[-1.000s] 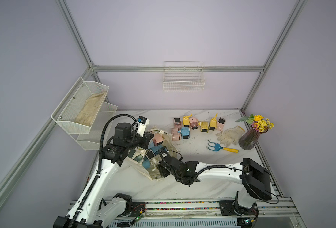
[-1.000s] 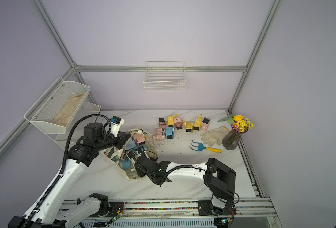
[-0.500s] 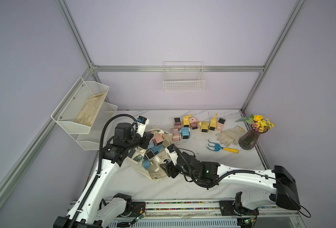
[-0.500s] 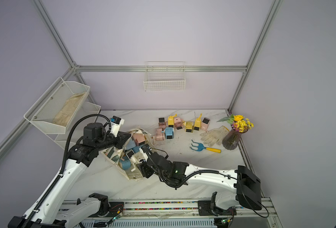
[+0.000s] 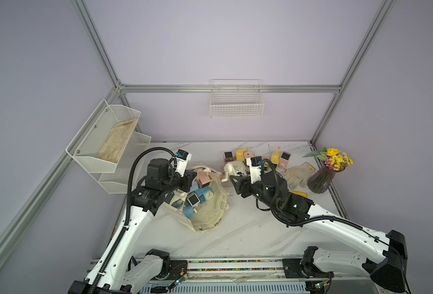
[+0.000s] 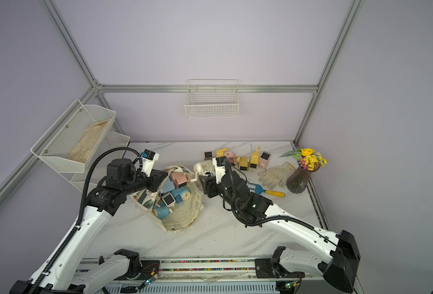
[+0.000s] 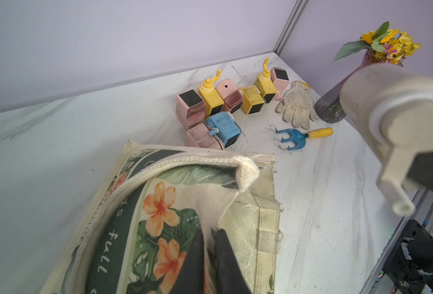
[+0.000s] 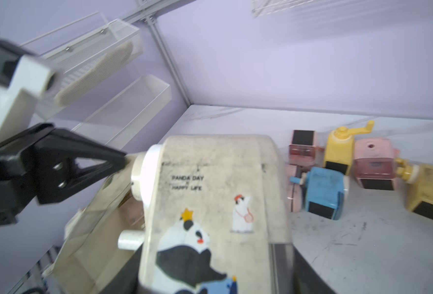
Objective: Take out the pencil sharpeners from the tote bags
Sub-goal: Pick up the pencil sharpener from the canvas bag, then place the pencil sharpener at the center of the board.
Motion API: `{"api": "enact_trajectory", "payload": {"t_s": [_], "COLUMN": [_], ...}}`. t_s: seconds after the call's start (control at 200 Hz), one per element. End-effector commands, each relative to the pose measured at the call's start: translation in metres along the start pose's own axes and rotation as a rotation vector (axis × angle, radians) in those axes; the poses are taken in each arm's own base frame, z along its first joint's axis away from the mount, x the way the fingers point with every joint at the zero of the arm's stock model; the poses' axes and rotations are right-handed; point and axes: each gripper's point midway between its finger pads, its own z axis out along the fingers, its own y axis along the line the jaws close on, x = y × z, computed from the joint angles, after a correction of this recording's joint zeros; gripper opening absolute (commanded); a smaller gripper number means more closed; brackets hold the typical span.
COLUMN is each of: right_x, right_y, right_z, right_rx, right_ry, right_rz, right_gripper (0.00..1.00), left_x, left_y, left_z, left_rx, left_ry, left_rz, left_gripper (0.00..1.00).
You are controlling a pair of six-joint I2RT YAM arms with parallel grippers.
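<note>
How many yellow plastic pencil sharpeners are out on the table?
3 yellow sharpeners, all in the back row: two with raised cranks, one boxy one lying between them. Others may be hidden in the cream canvas tote bag.

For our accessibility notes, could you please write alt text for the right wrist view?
A beige panda-print pencil sharpener fills the blurred frame, held in the right tool. Behind it, pink, yellow and blue sharpeners sit on the marble table.
</note>
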Motion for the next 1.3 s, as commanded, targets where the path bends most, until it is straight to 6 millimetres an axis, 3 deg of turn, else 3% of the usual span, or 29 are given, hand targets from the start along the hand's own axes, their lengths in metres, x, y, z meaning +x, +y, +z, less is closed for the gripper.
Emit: {"api": "enact_trajectory", "payload": {"t_s": [0.0,0.215,0.255,0.42,0.6,0.74,1.085,1.295], "right_x": [-0.010,0.021,0.034,0.061,0.086,0.104,0.118,0.127], "right_y": [-0.040,-0.129,-0.144,-0.180,-0.203,-0.224,-0.253,-0.256], "right_z": [0.011,0.054,0.066,0.096,0.121,0.129,0.136,0.139], "right_rx": [0.098,0.203,0.219,0.244,0.275,0.358,0.495,0.500], "right_ry": [-0.042,0.056,0.088,0.144,0.193,0.222,0.246,0.273], "right_rz": [0.079,0.193,0.212,0.258,0.277,0.283,0.233,0.218], "right_gripper": [0.40,0.40,0.40,0.39,0.39,0.39,0.42,0.49], "left_x": [-0.001,-0.003,-0.002,-0.002,-0.001,-0.001,-0.001,0.000], "left_y": [0.003,0.004,0.003,0.003,0.004,0.004,0.004,0.005], "left_z": [-0.003,-0.007,-0.006,-0.006,-0.006,-0.005,-0.004,-0.004], "left_rx": [-0.026,-0.032,-0.029,-0.027,-0.031,-0.031,-0.027,-0.030], "left_ry": [-0.023,-0.033,-0.032,-0.029,-0.028,-0.026,-0.023,-0.022], "left_rz": [0.004,0.011,0.011,0.010,0.009,0.008,0.006,0.006], "left_gripper": [0.11,0.11,0.11,0.11,0.11,0.11,0.11,0.11]}}
